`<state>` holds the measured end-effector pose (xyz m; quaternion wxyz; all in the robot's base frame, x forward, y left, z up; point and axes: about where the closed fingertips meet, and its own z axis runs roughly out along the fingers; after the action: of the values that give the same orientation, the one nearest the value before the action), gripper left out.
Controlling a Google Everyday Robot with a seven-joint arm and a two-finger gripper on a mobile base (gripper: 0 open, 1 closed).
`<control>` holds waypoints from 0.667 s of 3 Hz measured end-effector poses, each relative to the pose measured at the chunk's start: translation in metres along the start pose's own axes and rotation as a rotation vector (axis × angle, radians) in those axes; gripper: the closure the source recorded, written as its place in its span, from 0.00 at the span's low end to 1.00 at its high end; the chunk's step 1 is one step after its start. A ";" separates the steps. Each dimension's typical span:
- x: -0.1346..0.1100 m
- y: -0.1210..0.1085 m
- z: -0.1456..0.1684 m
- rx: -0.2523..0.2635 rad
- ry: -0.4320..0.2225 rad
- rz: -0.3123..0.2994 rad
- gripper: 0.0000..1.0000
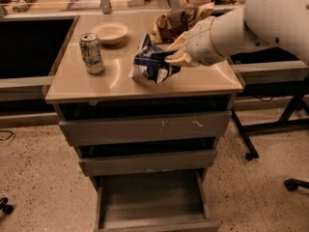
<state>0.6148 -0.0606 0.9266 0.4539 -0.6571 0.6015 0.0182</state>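
Hand (172,57) is seen over the centre-right of the tabletop (96,83), with the arm entering from the pic's right edge. Fingers are clamped on the right end of the blue chip bag (150,64); the grip is taken at the crumpled edge.

Key relation: the bag's body extends away from the hand toward pic-left and slightly down. It is tilted, with the low corner at or just above the tabletop. Contact can't be told.

The soda can (91,53) stands upright further along that same line, near the bag but apart from it. A white bowl (110,32) is noted behind the can. A brown snack bag (176,22) lies just behind the hand, w/ a small gap.

Below the front edge, the bottom drawer (152,202) is pulled open.
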 end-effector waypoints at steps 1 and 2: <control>0.026 -0.014 0.021 -0.023 0.003 0.023 1.00; 0.043 -0.021 0.042 -0.068 0.007 0.031 1.00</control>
<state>0.6652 -0.0704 0.8892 0.4290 -0.6628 0.6122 0.0434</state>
